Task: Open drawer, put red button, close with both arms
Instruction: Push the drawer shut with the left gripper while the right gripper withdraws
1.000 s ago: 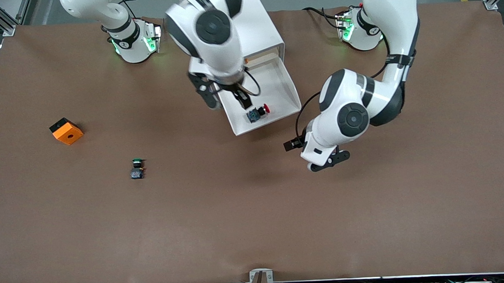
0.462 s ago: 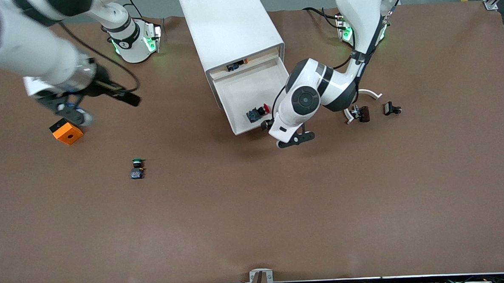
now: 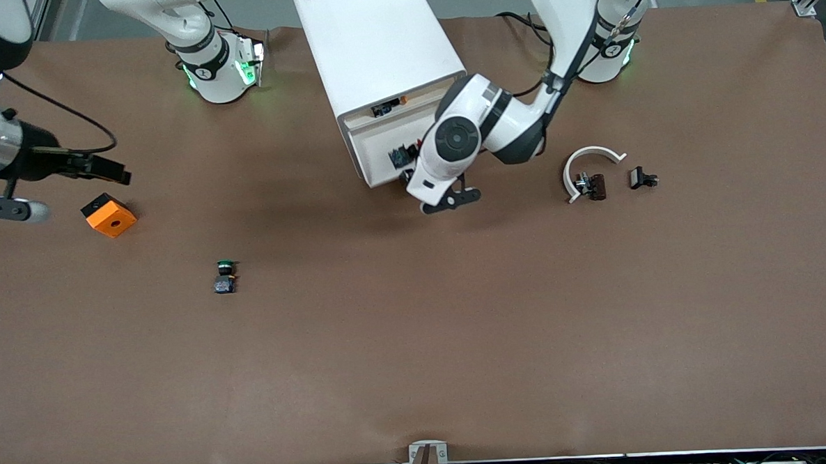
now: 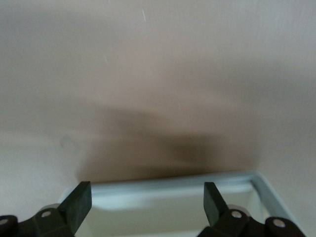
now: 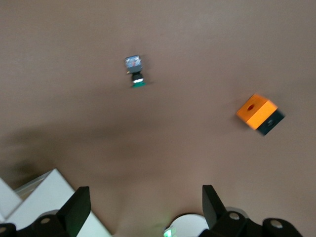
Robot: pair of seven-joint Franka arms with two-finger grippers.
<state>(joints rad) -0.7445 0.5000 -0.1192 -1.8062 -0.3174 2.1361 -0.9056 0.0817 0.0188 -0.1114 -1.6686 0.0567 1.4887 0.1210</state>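
Observation:
The white cabinet point(image 3: 377, 45) stands between the arms' bases. Its second drawer point(image 3: 374, 150) sticks out partway. The red button point(image 3: 400, 156) lies in it; only its bluish base and black body show, and the left arm covers the cap. My left gripper point(image 3: 421, 188) is open at the drawer's front rim, which lies between its fingers in the left wrist view point(image 4: 173, 181), where the gripper point(image 4: 145, 203) holds nothing. My right gripper point(image 3: 7, 208) is open and empty, up over the table's edge at the right arm's end, and shows open in its wrist view point(image 5: 143, 207).
An orange block point(image 3: 109, 216) lies near the right gripper, and a green-capped button point(image 3: 224, 275) nearer the camera; both show in the right wrist view, block point(image 5: 259, 114) and button point(image 5: 136, 74). A white arc piece point(image 3: 591, 158) and a small black part point(image 3: 642, 178) lie toward the left arm's end.
The left gripper moved against the drawer's front and the drawer slid partway into the cabinet with the red button in it. The right arm swung away from the drawer toward its end of the table.

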